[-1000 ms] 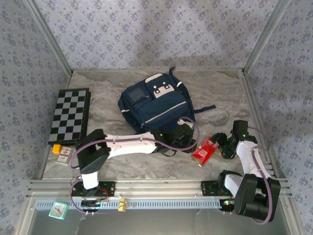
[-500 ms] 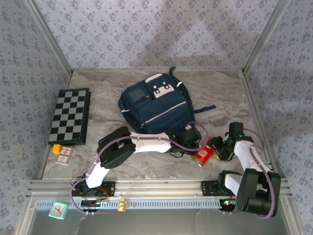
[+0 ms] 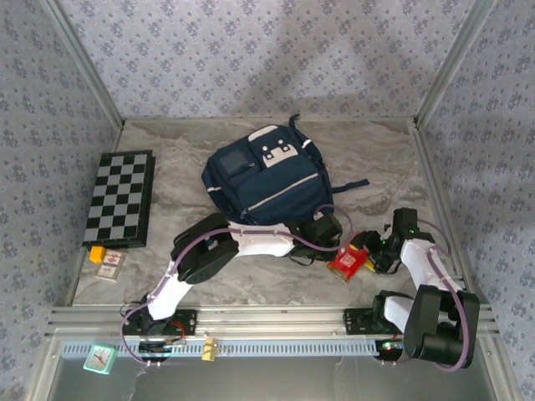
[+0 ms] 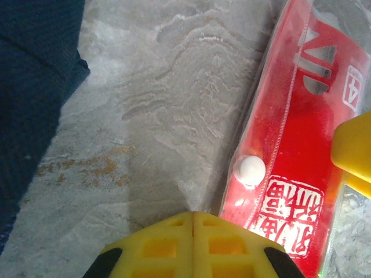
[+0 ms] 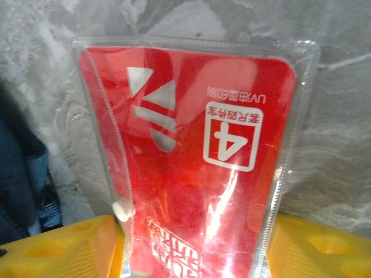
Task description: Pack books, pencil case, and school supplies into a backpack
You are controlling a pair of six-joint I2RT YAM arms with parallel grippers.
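Scene: red supplies packet (image 3: 349, 261) flat on bench (image 4: 174, 104), near backpack (image 3: 263, 180), not yet packed. left hand (image 4: 192, 234) pressed together, empty, tips just beside packet's long edge, likely as stop. right hand (image 5: 188, 255) spread astride packet's end, likely to pinch across its width.

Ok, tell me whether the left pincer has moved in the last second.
Yes: the left pincer slid right past the backpack's near corner, up to the red packet.

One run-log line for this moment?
left pincer: shut, empty, beside red packet | right pincer: open, straddling red packet | red packet: on table, outside backpack
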